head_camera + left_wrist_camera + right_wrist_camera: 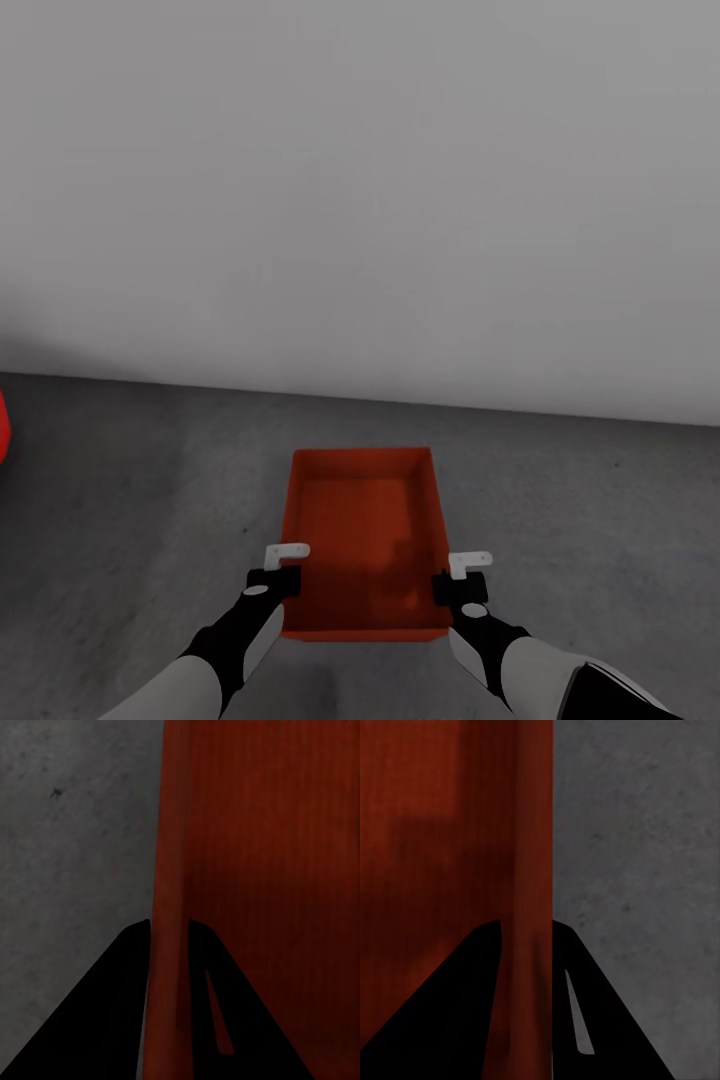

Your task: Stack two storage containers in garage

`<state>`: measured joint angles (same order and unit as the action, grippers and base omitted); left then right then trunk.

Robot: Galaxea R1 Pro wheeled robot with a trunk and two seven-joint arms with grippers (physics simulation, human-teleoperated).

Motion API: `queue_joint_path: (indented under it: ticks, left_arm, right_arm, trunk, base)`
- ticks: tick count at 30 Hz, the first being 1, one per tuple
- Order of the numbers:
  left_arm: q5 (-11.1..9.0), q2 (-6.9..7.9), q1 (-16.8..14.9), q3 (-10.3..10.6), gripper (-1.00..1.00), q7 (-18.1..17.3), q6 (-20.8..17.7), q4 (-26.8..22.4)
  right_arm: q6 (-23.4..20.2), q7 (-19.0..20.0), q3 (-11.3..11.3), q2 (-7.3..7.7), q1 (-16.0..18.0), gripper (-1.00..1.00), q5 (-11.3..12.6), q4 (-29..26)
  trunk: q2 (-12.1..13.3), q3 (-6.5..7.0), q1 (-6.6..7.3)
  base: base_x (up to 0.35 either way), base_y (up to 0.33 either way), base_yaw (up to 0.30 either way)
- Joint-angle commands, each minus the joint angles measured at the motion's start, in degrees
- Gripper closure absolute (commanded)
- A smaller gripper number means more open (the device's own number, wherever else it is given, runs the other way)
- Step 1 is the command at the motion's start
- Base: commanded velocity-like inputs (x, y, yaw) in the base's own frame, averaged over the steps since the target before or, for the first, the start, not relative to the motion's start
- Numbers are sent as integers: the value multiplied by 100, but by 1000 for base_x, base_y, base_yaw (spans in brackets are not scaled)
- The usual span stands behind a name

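Left gripper [277, 583] pinches the left wall of 1 orange-red box [362, 535]; right gripper [458, 588] pinches its right wall. The box sits lower center of the frame, over the grey concrete floor [150, 500]. Beyond it, a pale wall [360, 200].

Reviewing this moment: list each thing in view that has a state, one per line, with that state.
storage container: upright, open-topped, empty, gripped by both side walls above the floor; whether it touches the floor cannot be told.
left gripper: shut on the container's left wall, one finger on each side.
right gripper: shut on the container's right wall, one finger on each side.
concrete floor: bare, mottled grey.
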<state>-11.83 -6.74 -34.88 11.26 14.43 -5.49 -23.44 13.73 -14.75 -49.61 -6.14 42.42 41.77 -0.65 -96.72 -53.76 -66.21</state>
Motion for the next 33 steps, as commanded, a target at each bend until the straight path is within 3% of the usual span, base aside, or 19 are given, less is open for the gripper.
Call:
queue_joint_path:
  ticks: [1, 4, 33]
  left_arm:
    - [-197, 7, -1, -80, 100, 78, -40, -6]
    - [-197, 6, -1, -80, 100, 77, -40, -6]
    - [-179, 13, -1, -75, 100, 78, -34, -126]
  right_arm:
    - [244, -2, 320, -2, 4, 100, -20, -14]
    - [244, -2, 320, -2, 3, 100, -22, -14]
    - [244, 4, 320, 0, 4, 100, -20, -14]
  trunk:
    - [-43, -22, -22]
    - [-164, -76, -88]
    - [-164, -76, -88]
  base:
    - [0, 0, 0]
    - [0, 0, 0]
    - [0, 0, 0]
